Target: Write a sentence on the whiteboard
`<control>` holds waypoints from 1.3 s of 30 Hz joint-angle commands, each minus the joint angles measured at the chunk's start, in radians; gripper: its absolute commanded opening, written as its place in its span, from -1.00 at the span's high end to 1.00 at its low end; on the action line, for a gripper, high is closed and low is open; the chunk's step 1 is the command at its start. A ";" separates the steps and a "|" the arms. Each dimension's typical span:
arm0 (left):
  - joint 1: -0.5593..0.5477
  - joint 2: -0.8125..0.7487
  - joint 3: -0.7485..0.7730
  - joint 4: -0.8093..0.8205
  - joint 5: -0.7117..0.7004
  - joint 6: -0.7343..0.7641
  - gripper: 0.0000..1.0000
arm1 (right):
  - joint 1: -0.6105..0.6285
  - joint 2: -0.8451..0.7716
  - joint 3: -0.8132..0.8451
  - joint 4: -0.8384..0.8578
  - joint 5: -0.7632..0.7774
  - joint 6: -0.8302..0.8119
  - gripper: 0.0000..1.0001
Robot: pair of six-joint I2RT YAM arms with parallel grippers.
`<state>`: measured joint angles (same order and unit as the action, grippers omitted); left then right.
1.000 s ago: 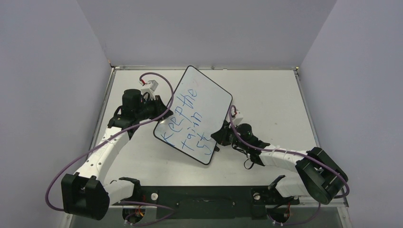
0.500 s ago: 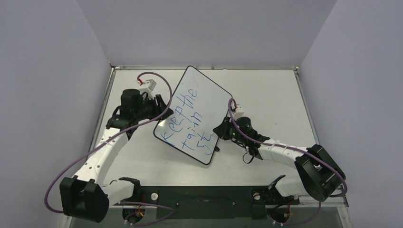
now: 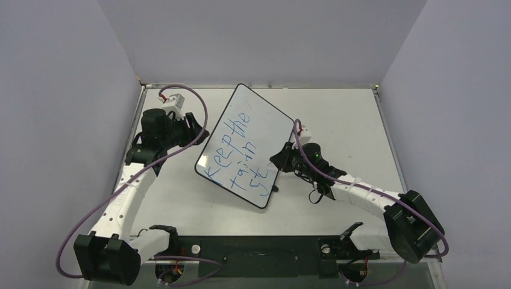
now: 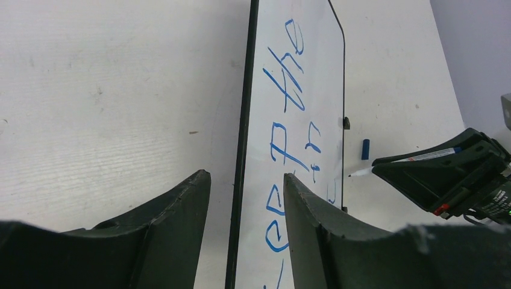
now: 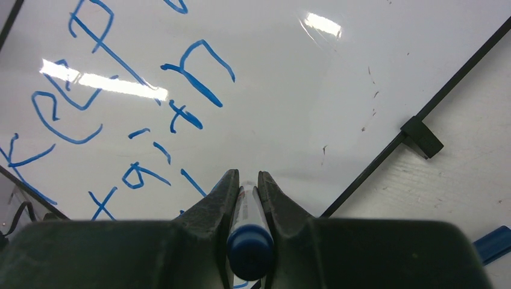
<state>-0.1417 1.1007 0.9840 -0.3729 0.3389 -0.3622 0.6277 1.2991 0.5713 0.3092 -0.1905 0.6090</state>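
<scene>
On the table [image 3: 349,120], seen from above, the whiteboard [image 3: 265,129] lies askew, bearing the sentence [image 3: 241,150] in blue. The left gripper [image 3: 202,129] sits beside its left edge and the right gripper [image 3: 278,161] at its right edge. From the left wrist, the fingers stand apart with the board's rim showing between them. From the right wrist, the fingers are clamped on a blue marker [image 5: 249,235] that points at the board.
</scene>
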 commanded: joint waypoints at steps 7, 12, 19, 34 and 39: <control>0.007 0.044 -0.070 0.142 0.180 -0.028 0.09 | -0.006 -0.076 0.046 -0.007 0.006 -0.024 1.00; 0.008 0.079 -0.075 0.137 0.185 -0.027 0.19 | -0.012 -0.033 0.070 0.029 0.006 -0.014 1.00; 0.008 0.104 -0.072 0.148 0.191 -0.025 0.66 | -0.022 0.063 0.111 0.115 -0.053 0.005 1.00; 0.007 0.128 -0.042 0.135 0.188 -0.004 0.79 | -0.022 0.174 0.120 0.164 -0.082 0.021 1.00; 0.007 0.126 -0.037 0.129 0.184 0.000 0.85 | -0.024 0.168 0.102 0.098 -0.028 -0.006 1.00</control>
<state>-0.1299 1.2186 0.9058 -0.2787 0.4965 -0.3817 0.6136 1.4677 0.6567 0.4236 -0.2684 0.6373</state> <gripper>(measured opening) 0.124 0.106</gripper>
